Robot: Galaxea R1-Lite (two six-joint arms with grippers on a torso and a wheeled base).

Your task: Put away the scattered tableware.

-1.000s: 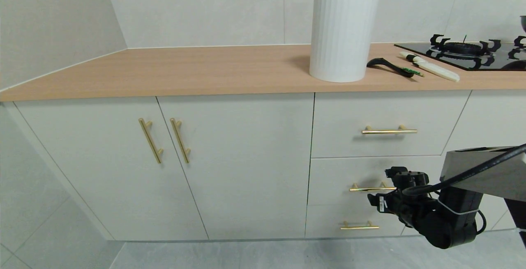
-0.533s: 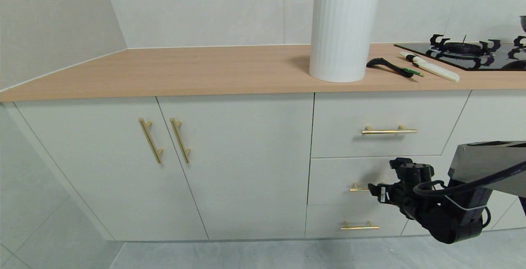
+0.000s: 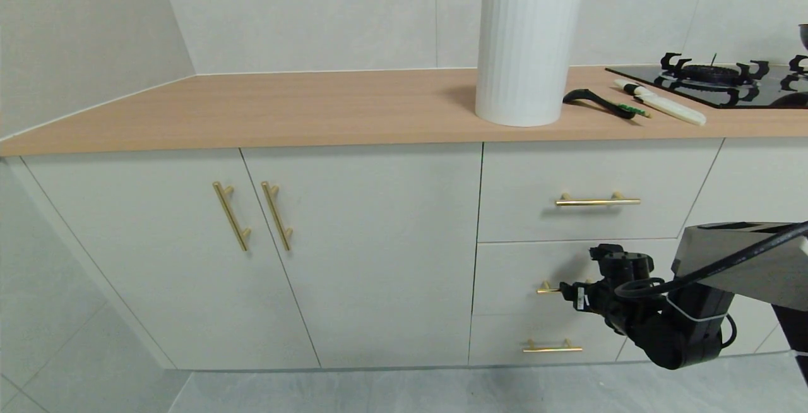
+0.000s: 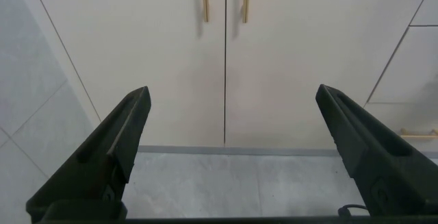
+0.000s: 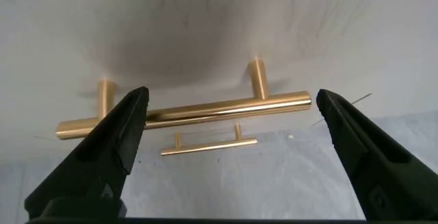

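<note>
Apparently just short of middle drawer handle [image 5: 205, 112], right gripper [image 5: 230, 95] spread wide; left gripper [image 4: 230, 92] spread too

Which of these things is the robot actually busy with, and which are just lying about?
Part of the job:
- right pincer, open at the middle drawer handle
- black ladle and white-handled utensil on the worktop, likely the tableware to stow

Just there:
- white ribbed canister
- hob
- cupboard doors

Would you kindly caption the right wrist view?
Open right tool lined up on the middle drawer handle.
</note>
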